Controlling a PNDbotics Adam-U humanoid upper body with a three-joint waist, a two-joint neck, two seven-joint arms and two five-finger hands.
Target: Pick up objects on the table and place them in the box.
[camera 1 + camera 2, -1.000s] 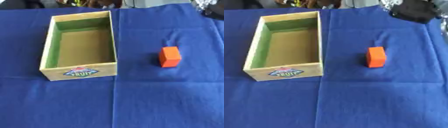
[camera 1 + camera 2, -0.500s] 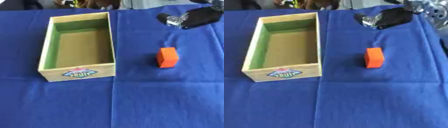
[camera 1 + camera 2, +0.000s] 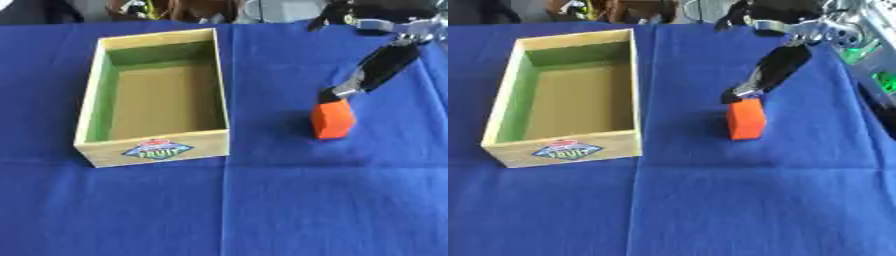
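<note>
A broad strip of bare blue cloth separates the open-topped wooden box (image 3: 154,150) from the orange block (image 3: 333,119) on the worktop (image 3: 262,210), leaving a free lane between them and open cloth across the whole near side. The right hand (image 3: 765,75) reaches down from the upper right with a finger at the block's far top edge, so that approach is taken, while the block's left, right and near faces stand unblocked. The box's raised walls bar any sideways entry; its interior lies open from above.
</note>
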